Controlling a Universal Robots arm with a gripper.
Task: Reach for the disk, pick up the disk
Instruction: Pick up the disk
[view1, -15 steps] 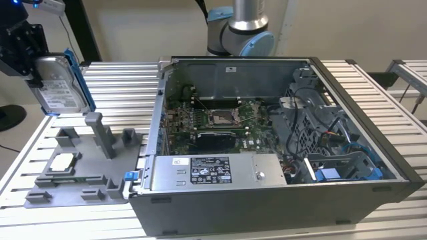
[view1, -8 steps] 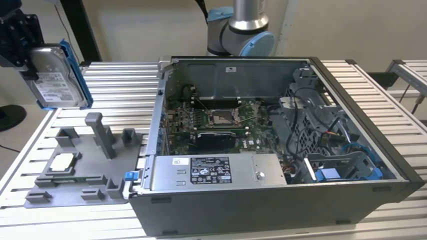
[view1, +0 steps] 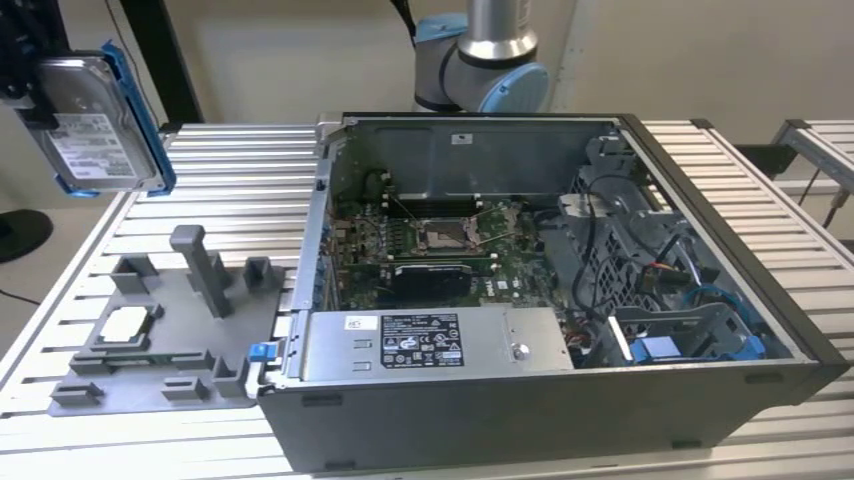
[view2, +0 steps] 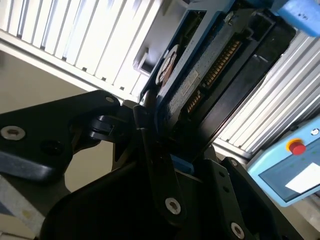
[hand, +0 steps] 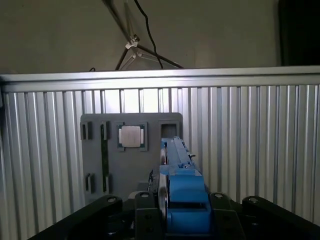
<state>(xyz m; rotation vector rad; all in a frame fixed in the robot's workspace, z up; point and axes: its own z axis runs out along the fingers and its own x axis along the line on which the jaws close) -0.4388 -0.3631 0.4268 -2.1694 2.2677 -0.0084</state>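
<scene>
At the far side of the exterior view, the arm (view1: 491, 25) is a silver-grey tube above a rounded grey joint (view1: 454, 70) with a light-blue round cap (view1: 518, 88). A thin black cable (view1: 399, 10) runs beside it. In the first wrist view the gripper (hand: 182, 207) has matte black angular links. In the second wrist view they carry round silver screws (view2: 172, 204).

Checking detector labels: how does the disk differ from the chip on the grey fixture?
The disk is larger, blue-framed, upright and clamped in the jaws, off the table; the chip is small, square, lying flat in the grey fixture. Both are silvery.
</scene>
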